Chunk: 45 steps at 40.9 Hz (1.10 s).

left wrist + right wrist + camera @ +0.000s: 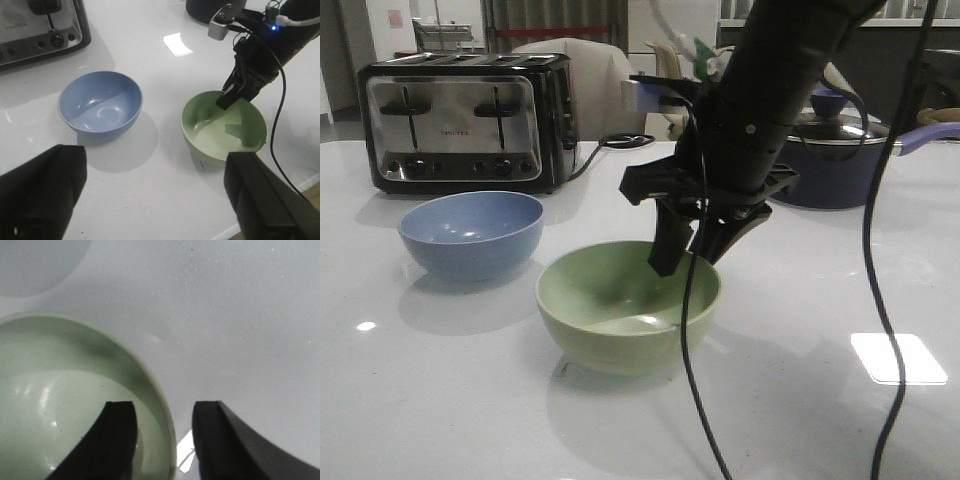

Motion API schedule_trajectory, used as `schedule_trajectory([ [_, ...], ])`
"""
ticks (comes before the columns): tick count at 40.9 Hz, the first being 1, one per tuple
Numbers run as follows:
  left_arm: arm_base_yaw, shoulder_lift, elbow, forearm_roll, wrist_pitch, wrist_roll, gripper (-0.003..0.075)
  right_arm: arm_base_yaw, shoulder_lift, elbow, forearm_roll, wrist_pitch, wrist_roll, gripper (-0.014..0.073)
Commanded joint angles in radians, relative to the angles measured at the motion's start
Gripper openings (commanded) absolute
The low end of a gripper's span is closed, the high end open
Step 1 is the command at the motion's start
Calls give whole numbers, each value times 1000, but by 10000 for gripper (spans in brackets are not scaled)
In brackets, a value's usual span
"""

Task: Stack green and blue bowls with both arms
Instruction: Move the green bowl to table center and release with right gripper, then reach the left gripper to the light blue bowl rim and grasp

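Observation:
The pale green bowl (627, 306) stands upright on the white table (440, 400), and the dusty blue bowl (472, 232) stands to its left, apart from it. My right gripper (692, 250) is open and straddles the green bowl's far right rim: one finger is inside the bowl, the other outside. In the right wrist view the rim (162, 405) passes between the two fingers (117, 435). In the left wrist view my left gripper (150, 200) is wide open and empty, high above the table in front of both bowls (100, 102) (225, 127).
A black-and-chrome toaster (470, 120) stands behind the blue bowl. A dark navy lidded saucepan (835, 150) stands at the back right. A black cable (880, 300) hangs from the right arm in front of the table.

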Motion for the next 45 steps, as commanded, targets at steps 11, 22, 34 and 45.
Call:
schedule_trajectory([
  [11,-8,2,-29,-24,-74,-1,616,47,-485,108,-99,42,-4,463],
  [22,-8,2,-29,-24,-74,-1,616,47,-758,325,-123,46,9,463],
  [34,-8,2,-27,-24,-89,-1,616,47,-994,515,-98,53,9,463],
  [45,35,122,-99,35,12,-35,616,47,-1151,560,-94,59,9,463],
])
